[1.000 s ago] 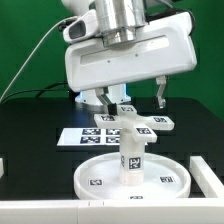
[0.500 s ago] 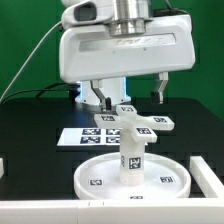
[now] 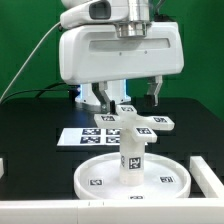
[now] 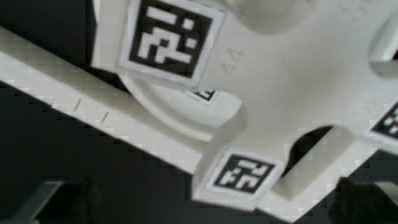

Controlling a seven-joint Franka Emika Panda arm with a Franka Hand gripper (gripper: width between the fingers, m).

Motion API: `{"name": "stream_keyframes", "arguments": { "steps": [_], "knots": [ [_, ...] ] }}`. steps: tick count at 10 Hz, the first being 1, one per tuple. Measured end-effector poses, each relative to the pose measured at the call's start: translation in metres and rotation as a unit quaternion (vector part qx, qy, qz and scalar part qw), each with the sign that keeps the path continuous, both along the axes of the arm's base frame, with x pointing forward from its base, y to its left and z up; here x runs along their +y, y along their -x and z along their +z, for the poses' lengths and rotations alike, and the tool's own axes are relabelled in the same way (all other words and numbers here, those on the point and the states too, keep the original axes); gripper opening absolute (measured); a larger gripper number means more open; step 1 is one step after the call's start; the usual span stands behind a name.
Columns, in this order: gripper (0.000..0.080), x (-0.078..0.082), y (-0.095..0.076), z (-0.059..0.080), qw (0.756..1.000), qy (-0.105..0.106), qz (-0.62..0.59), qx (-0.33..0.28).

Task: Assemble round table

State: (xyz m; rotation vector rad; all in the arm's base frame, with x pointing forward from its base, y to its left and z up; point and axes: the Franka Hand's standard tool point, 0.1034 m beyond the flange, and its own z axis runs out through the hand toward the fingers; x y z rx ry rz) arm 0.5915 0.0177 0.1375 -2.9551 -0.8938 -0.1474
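The gripper (image 3: 131, 100) has stayed at about the same height, its jaws wide apart and empty. From the exterior view's left: bare black table (image 3: 30, 140), the marker board (image 3: 80, 137), then the disc (image 3: 95, 181) bearing the upright leg (image 3: 132, 158) topped by the cross-shaped foot (image 3: 134, 122), then bare table again.

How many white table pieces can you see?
3. The round disc lies nearest the camera in the exterior view, the leg stands upright on its middle, and the cross-shaped foot sits on top of the leg. None looks hidden.
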Motion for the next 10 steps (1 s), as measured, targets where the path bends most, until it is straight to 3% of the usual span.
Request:
{"name": "stream_keyframes", "arguments": {
  "steps": [3, 10],
  "knots": [
    [0.0649, 0.009, 0.006, -0.003, 0.999, 0.011, 0.035, 0.025],
    [0.0649, 0.005, 0.015, -0.012, 0.997, 0.022, 0.073, 0.025]
  ]
}}
